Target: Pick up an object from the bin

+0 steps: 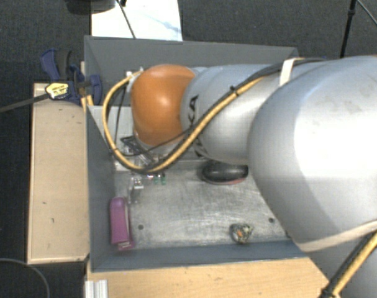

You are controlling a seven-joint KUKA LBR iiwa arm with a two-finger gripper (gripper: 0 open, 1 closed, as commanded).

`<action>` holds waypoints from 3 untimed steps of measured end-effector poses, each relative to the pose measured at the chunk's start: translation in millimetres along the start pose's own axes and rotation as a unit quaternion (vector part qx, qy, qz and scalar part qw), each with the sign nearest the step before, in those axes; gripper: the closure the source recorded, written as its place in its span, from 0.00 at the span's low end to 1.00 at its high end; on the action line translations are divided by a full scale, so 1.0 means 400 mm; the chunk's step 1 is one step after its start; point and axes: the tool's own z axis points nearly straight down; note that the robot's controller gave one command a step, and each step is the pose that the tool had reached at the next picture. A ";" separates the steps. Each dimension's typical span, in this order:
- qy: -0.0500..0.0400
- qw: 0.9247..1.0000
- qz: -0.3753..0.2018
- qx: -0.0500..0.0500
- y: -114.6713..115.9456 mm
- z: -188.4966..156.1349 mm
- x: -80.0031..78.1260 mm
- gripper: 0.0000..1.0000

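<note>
— Where is your gripper?

— My gripper (pixel 137 188) hangs low over the left part of the bin (pixel 194 45). It sits under my orange cover (pixel 160 104), with a yellow cable (pixel 197 126) looped round it.

— Is it spread or pressed together?

— I cannot tell; the cover hides most of it.

— What lies nearest to it?

— A purple block (pixel 120 222). It lies flat on the floor along the left wall, near the front corner, just beside my gripper on the front side.

— And the rest?

— A dark disc (pixel 224 172) lies mid-floor, partly under my arm. A small crumpled lump (pixel 241 232) sits by the front wall, well apart from the purple block.
</note>
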 end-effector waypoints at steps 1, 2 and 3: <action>-0.007 0.999 -0.040 -0.007 -0.052 0.043 -0.025 0.00; -0.012 0.999 -0.034 -0.004 -0.106 0.042 -0.036 0.00; 0.003 1.000 0.005 0.003 -0.413 0.017 0.023 0.00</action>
